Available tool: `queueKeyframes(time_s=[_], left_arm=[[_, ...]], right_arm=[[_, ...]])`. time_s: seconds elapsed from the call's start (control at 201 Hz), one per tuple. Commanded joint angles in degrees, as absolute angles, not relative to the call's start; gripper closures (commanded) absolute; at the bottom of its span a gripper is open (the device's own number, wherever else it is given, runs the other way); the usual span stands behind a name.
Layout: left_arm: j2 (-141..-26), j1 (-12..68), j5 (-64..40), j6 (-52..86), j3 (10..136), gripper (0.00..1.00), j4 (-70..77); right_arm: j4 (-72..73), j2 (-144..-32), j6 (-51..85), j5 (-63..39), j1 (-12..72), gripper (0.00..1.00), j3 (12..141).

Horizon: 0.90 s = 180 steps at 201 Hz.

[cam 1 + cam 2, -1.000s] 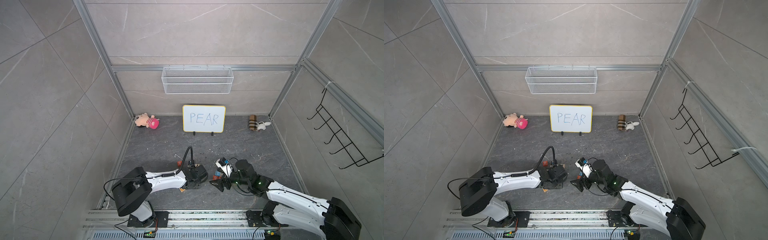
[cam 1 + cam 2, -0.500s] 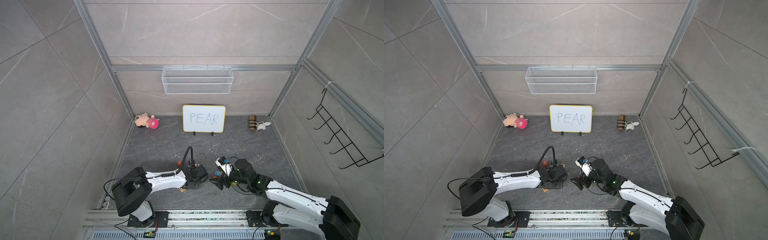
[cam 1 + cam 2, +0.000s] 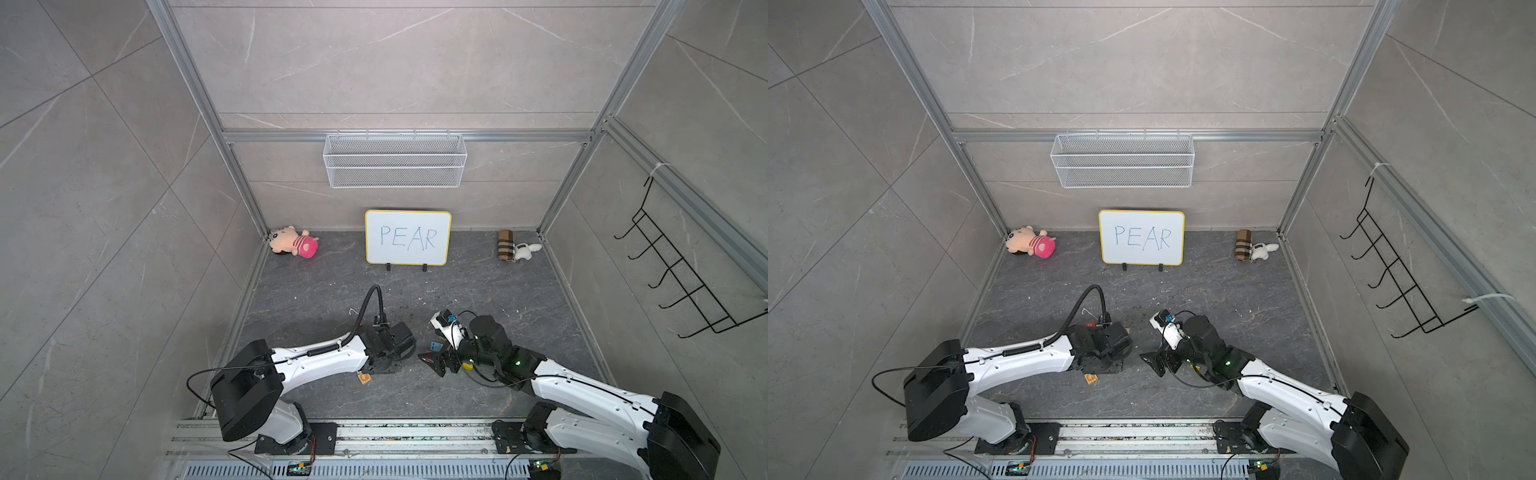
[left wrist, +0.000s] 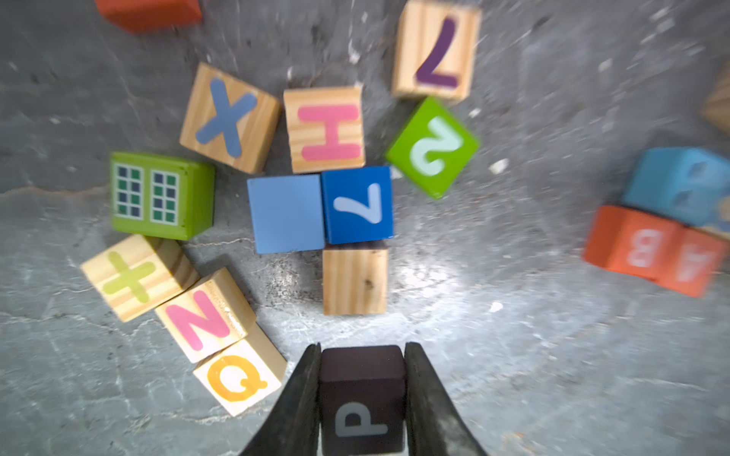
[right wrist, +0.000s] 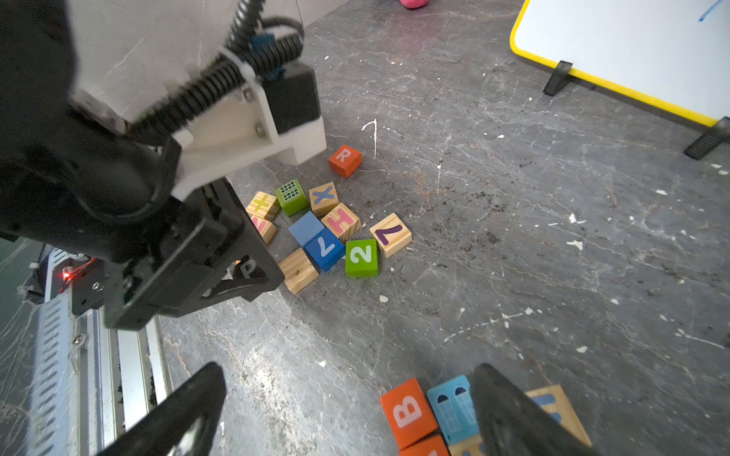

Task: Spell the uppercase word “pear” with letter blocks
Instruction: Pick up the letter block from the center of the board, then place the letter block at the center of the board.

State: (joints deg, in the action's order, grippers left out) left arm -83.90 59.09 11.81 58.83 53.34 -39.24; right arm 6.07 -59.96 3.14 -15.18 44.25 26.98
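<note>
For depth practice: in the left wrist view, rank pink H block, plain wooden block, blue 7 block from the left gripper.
1. Plain wooden block, just ahead of left gripper.
2. Blue 7 block, next behind.
3. Pink H block, rearmost.

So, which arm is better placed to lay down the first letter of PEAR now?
Left, probably. The left fingers are shut on the black P block, so that arm only needs to set it down. The right fingers stand open and empty near the orange B block.
</note>
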Motion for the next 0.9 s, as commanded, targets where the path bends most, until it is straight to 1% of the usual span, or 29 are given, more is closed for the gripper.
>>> queueKeyframes(time_s=[0.0,0.105,0.209,0.299,0.403,0.458,0.523,0.637,0.767,0.891], left_arm=[[-80.71,55.77,11.78,56.91,56.83,0.78,-44.60],[-79.74,48.91,10.21,50.41,59.82,0.78,-45.26],[-80.46,42.05,9.53,43.39,63.73,0.78,-44.25],[-83.14,37.16,7.54,37.60,66.89,0.78,-42.29],[-87.81,33.22,5.54,31.68,70.66,0.78,-39.66],[-90.17,32.33,4.74,28.74,72.72,0.78,-38.69],[-93.19,31.96,4.89,25.41,74.74,0.78,-37.69],[-97.40,30.04,2.99,22.18,76.58,0.80,-35.27],[-100.71,28.71,2.46,18.04,78.96,0.80,-32.93],[-104.77,27.64,2.37,15.24,82.55,0.80,-33.65]], right_arm=[[7.33,-59.94,1.87,-13.99,44.63,0.01,28.86],[8.04,-60.29,1.18,-13.17,44.63,0.01,29.30],[13.80,-59.52,0.64,-11.03,44.62,0.01,27.33],[16.92,-60.04,-1.31,-9.17,44.64,0.01,26.96],[18.55,-62.01,-3.62,-7.10,44.56,0.01,28.29],[21.83,-63.38,-2.77,-5.31,44.05,0.01,27.89],[22.75,-65.99,-1.04,-11.23,40.63,0.01,28.98],[21.03,-71.35,2.18,-17.38,36.84,0.01,33.09],[20.30,-74.71,2.89,-17.61,36.08,0.01,35.06],[22.13,-75.11,3.09,-13.04,35.68,0.01,33.53]])
